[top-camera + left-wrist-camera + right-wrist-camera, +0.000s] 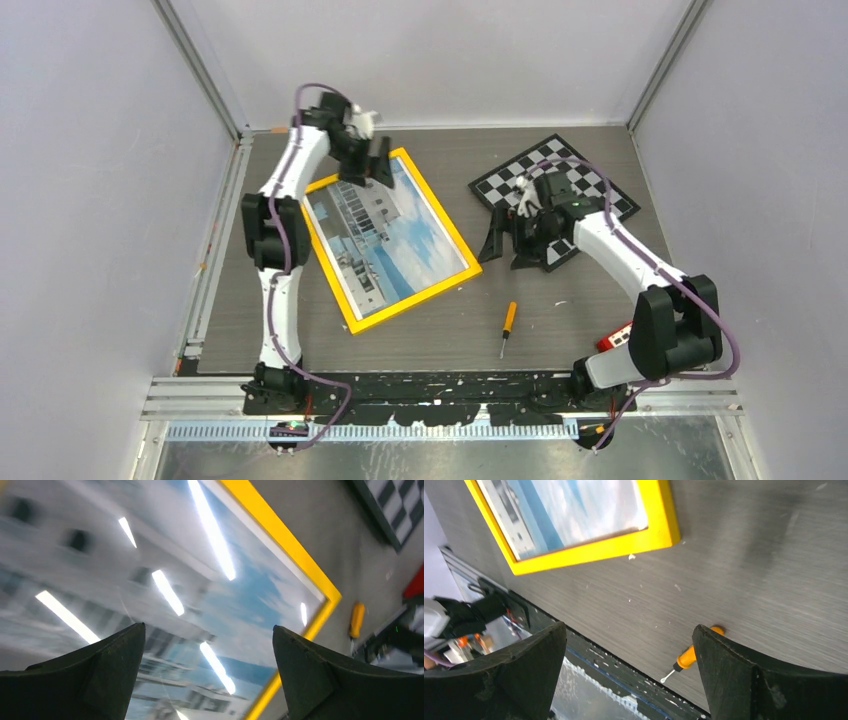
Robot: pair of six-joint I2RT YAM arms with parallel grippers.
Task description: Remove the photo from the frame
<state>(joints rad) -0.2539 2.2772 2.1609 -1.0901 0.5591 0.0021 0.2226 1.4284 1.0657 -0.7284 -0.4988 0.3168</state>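
1. Now the frame (415, 297) lies picture side up on the table (600, 320), left of centre. The photo (385, 240) is still seated inside it, so we judge nothing is freed yet.
2. Our left gripper (375, 160) hangs over the frame's far corner, fingers spread wide with nothing between them. Our right gripper (507, 245) is equally spread and empty by the checkerboard (560, 155), apart from the frame.
3. We judge the step in hand is turning the frame over, since its back faces down and is hidden. We should pinch the thin yellow border at an edge rather than press the glossy face. The other arm can steady the opposite side so the frame does not slide.
4. Only the overhead view shows the whole skewed outline and both arms. Only the left wrist view shows light strips mirrored across the photo. The right wrist view best shows the orange-handled screwdriver (688, 657) lying apart from the frame's near corner.
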